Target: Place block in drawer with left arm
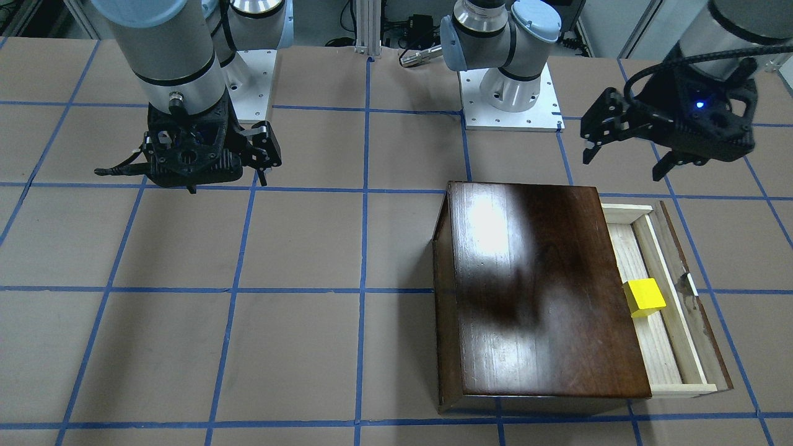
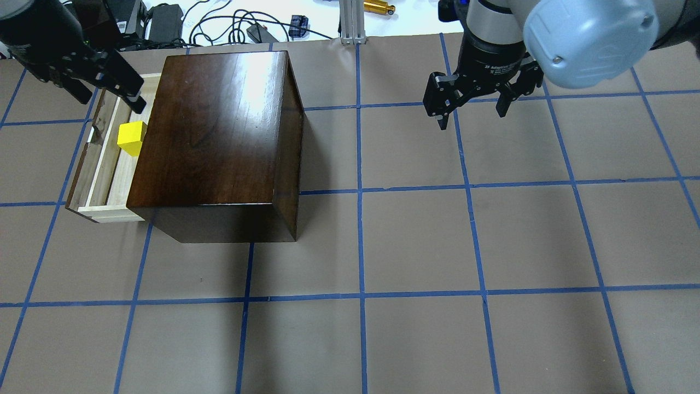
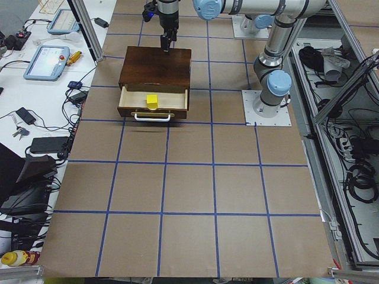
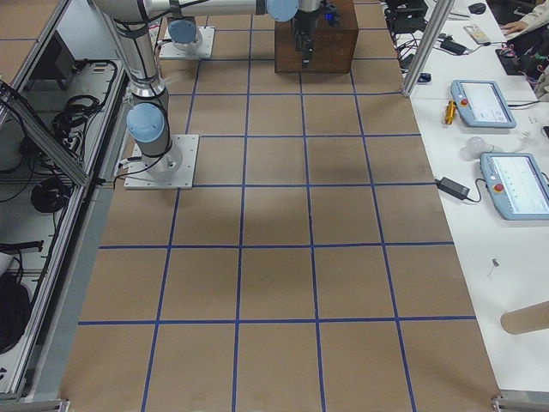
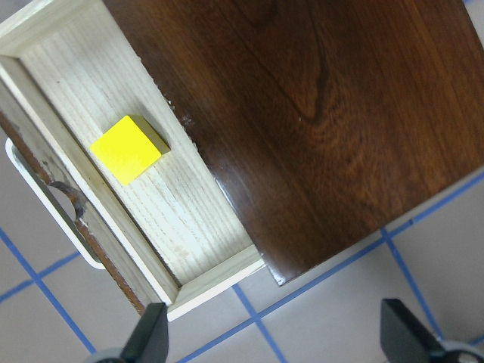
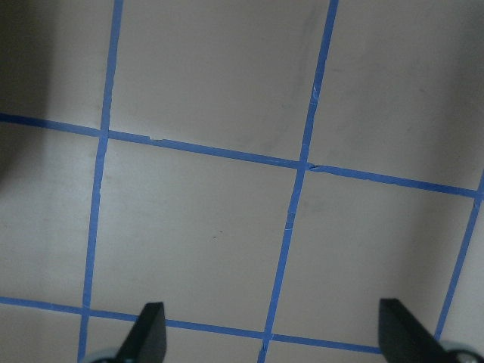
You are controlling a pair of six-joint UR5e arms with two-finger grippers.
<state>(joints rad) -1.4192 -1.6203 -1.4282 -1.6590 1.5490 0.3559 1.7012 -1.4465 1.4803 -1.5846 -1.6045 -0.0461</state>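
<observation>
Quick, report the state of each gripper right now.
Left gripper: open, holding nothing; the block lies in the drawer.
Right gripper: open, holding nothing.

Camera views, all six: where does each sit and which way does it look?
Front-facing: across the table, facing the robot; left gripper on its right.
Overhead: behind the robot, looking down; right gripper on its right.
Exterior left: robot's-left table end, looking into the drawer.
Exterior right: opposite end; box far off.
Left wrist: down on the block; fingertips at bottom.
Right wrist: down on taped table; fingertips too.
Shared: front-facing and overhead show both grippers.
</observation>
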